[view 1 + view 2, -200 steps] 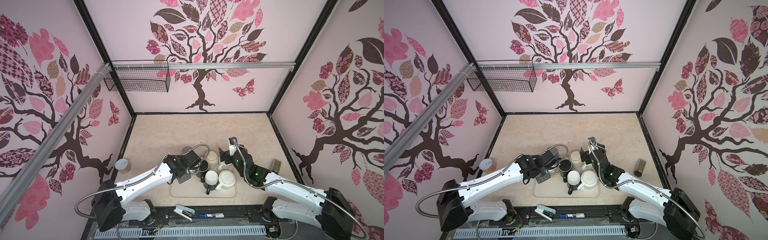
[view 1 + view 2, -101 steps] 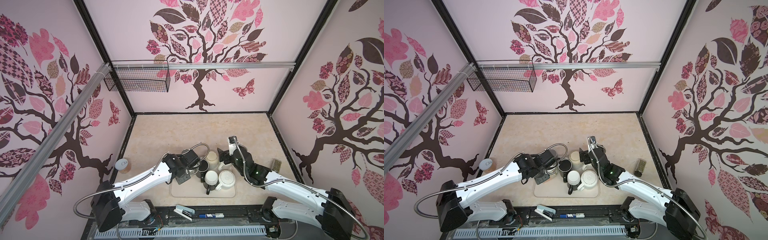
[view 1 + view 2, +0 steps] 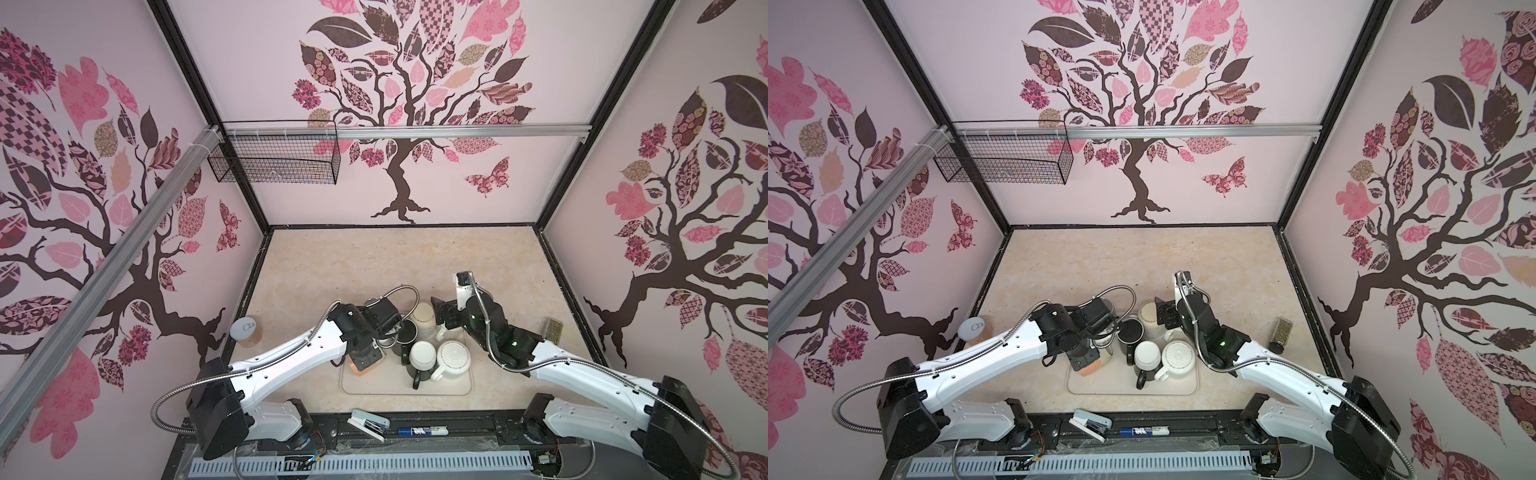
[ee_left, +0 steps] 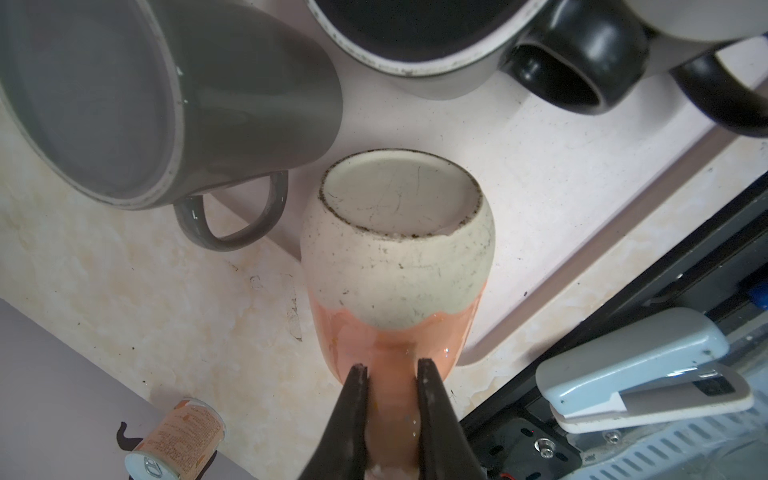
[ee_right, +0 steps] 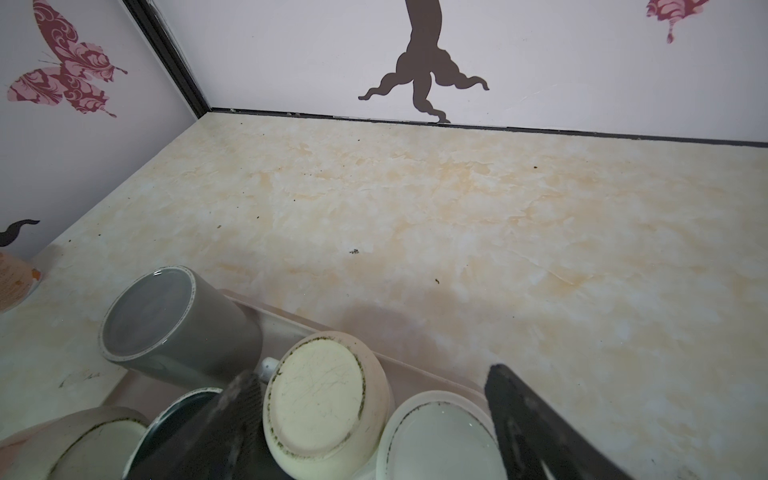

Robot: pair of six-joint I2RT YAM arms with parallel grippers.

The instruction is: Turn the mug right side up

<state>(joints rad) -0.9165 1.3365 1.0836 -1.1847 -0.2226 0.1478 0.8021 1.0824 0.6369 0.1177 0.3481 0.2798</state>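
Note:
My left gripper [image 4: 388, 370] is shut on the handle of an orange and cream mug [image 4: 395, 257]. The mug's flat, ringed base is turned toward the wrist camera. In both top views this mug [image 3: 360, 371] [image 3: 1091, 368] shows under the left gripper [image 3: 365, 359] at the left end of the tray [image 3: 457, 386]. My right gripper [image 5: 372, 374] is open. Its fingers [image 5: 523, 415] stand on either side of an upturned cream mug [image 5: 320, 399] and a white one [image 5: 440, 440]. In a top view the right gripper [image 3: 441, 314] is beside the cream mug [image 3: 423, 326].
A grey mug [image 4: 166, 95] stands upside down at the tray's back left. A dark mug [image 3: 405, 332], a black-handled mug [image 3: 423, 355] and a ribbed white mug [image 3: 455, 357] crowd the tray. Off it are a can [image 3: 245, 332], a spice jar [image 3: 552, 330], a stapler [image 3: 368, 424] and a marker [image 3: 422, 431].
Very little has changed. The right gripper has moved slightly toward the cream mug. The left gripper keeps its hold on the orange and cream mug.

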